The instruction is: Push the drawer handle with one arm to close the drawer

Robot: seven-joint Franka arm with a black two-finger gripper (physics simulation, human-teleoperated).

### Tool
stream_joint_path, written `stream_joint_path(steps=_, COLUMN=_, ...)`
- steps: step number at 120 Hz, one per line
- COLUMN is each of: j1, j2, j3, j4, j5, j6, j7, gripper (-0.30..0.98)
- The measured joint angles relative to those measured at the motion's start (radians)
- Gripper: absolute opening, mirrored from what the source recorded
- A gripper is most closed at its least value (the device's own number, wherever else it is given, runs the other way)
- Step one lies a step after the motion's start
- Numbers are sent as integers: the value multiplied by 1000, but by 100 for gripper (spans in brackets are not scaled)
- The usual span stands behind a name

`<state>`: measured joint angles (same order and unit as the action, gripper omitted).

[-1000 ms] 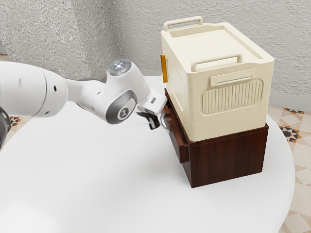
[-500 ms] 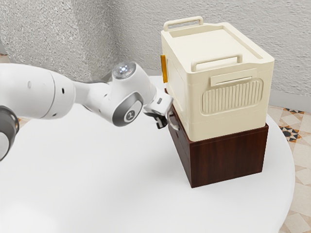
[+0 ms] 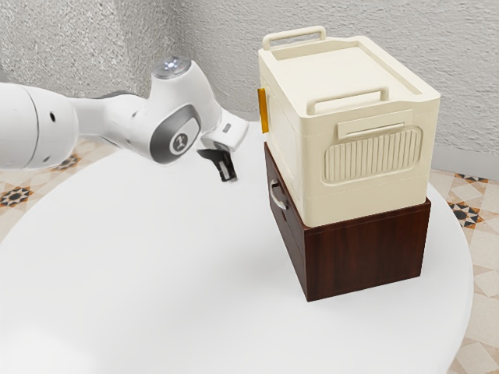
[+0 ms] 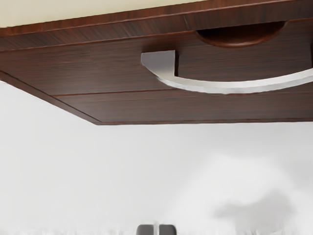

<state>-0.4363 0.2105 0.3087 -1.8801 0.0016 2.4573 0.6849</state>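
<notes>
In the exterior view, the white arm (image 3: 35, 128) enters from the left edge, and its gripper (image 3: 228, 176) hangs over the white round table (image 3: 156, 273), a little left of the middle of the frame and above its center line. The gripper points down and slightly toward the frame's right. Its jaws are drawn together, with a thin slit between the tips. The dark wooden chest (image 3: 366, 249) stands on the table right of center, in the lower half of the frame. Its drawer (image 3: 290, 220) is shut — the front sits level with the rest of the chest's face, which is turned toward the arm. The curved metal handle (image 3: 274, 195) is on that front, just right of the frame's middle; the gripper is up and to the left of it, near but apart. On top of the chest rests a big cream box (image 3: 366, 164), filling much of the upper right, with a raised bar at either end of its lid and an orange strip (image 3: 263, 111) on the side toward the arm. Patterned floor tiles (image 3: 475, 261) lie beyond the table at the far right, below a rough gray wall (image 3: 452, 93). In the wrist view, the handle bows out from the drawer front, beside a scooped notch (image 4: 239, 36) at the front's upper edge.
</notes>
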Motion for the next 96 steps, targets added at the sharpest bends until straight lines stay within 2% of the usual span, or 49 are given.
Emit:
stream_joint_path(steps=19, j1=1, j2=-36, j3=52, j4=76, j5=8, j6=-128, j7=-1, gripper=-9)
stream_joint_path(steps=41, j1=2, j2=-53, j3=73, j4=208, j5=40, j6=-322, j7=-32, gripper=31)
stream_joint_path(steps=58, j1=2, j2=-63, j3=73, j4=265, j5=48, j6=-473, j7=-102, gripper=49)
stream_joint_path(steps=77, j1=-1, j2=-103, j3=70, j4=277, j5=53, j6=-610, j7=-192, gripper=59)
stream_joint_path(steps=96, j1=-2, j2=-107, j3=69, j4=277, j5=60, j6=-681, j7=-269, gripper=64)
